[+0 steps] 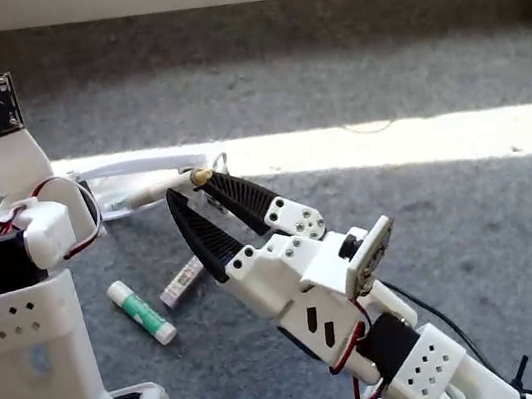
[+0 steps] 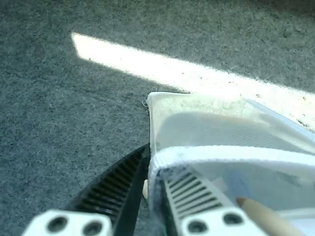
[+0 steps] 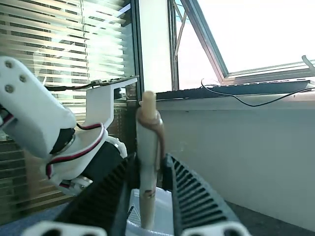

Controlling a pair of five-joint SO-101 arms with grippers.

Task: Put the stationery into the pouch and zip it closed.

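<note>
Left tool (image 2: 153,162) is pinched shut on the rim of the pouch (image 2: 221,128), lower middle of its wrist view. The pouch is thin white mesh with a woven zip band. It looks limp and light, so the band is probably the firmest hold. On the grey carpet-like bench (image 1: 453,231), lower left of the high view, lie a glue stick (image 1: 142,312) and a block-shaped eraser. The glue stick is a smooth, rigid cylinder, apt to roll and best taken mid-barrel. At centre, the right tool (image 1: 194,191) clamps a slim beige pen (image 3: 147,147), stiff and slick, its end at the pouch opening.
</note>
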